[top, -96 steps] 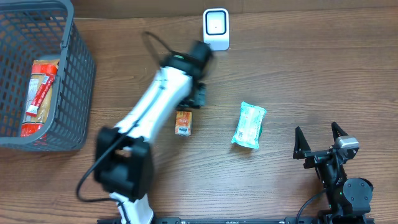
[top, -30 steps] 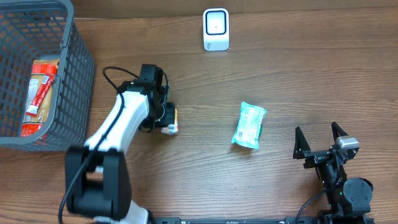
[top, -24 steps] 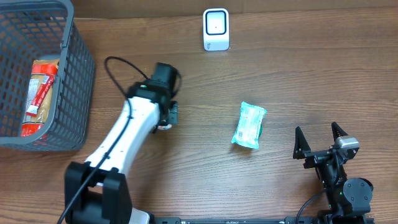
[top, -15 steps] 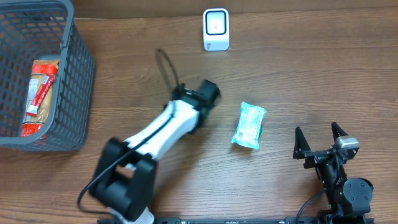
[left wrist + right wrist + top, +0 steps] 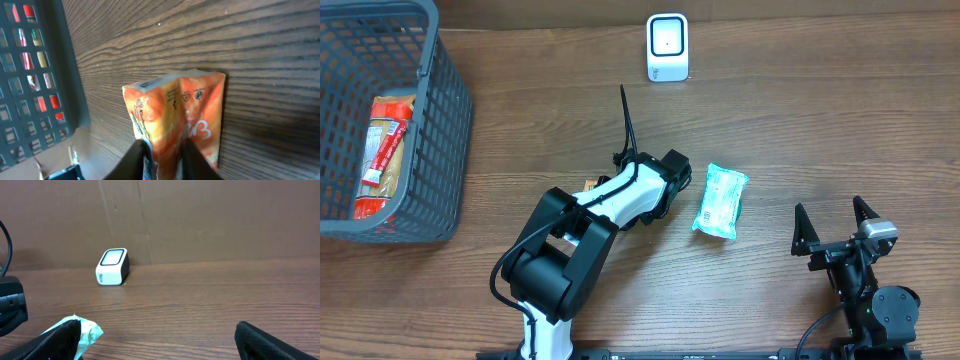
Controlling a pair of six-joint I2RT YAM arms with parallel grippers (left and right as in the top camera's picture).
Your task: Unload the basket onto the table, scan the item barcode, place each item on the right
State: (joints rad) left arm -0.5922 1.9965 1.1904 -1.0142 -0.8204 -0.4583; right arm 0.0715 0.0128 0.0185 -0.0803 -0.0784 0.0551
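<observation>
mock shop checkout: barcode scanner [image 5: 667, 45], shopping basket [image 5: 448, 140], wooden table [image 5: 840, 120].

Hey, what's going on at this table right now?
The left gripper has its fingers on either side of a small orange carton down at the wooden table; whether they pinch it is unclear. The white barcode scanner stands apart at the far edge. A mint-green packet lies nearby. The right gripper sits open and empty. A grey basket holds a red snack packet.
</observation>
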